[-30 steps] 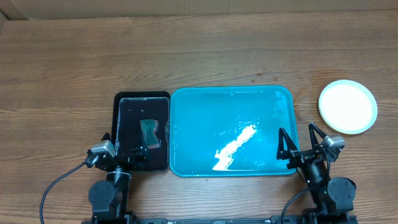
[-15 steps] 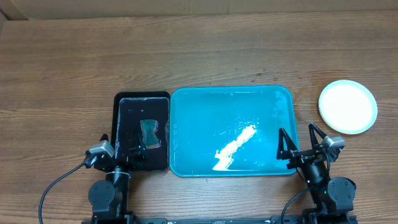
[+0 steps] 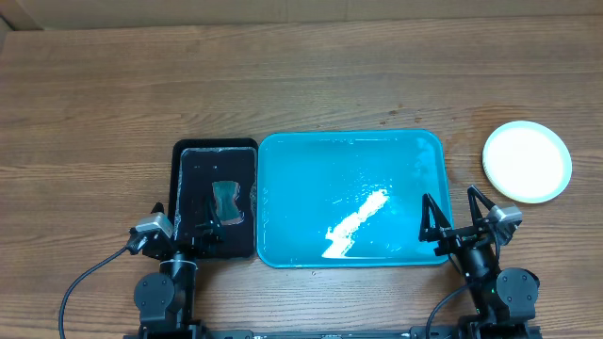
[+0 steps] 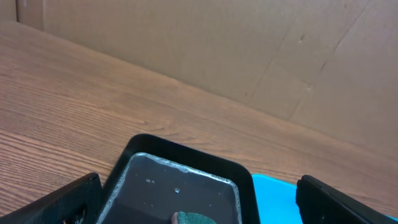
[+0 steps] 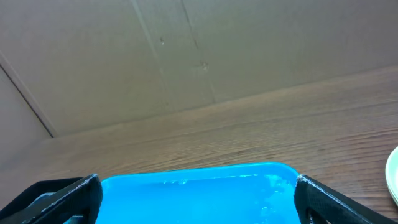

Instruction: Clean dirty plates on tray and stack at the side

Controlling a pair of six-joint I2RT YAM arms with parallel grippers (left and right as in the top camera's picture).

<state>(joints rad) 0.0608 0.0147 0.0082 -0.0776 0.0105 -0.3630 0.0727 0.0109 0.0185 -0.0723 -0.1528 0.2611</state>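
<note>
The cyan tray lies mid-table, wet, with a white streak on its floor and no plates in it. The plates rest on the table to its right as one pale round shape with a light rim; I cannot tell how many are stacked. Their edge shows at the right border of the right wrist view. My right gripper stands open over the tray's near right corner, nothing between its fingers. My left gripper is open at the black tray's near end, also empty.
A black tray holding water and a green sponge sits against the cyan tray's left side; the sponge's top peeks up in the left wrist view. A cardboard wall closes off the table's far edge.
</note>
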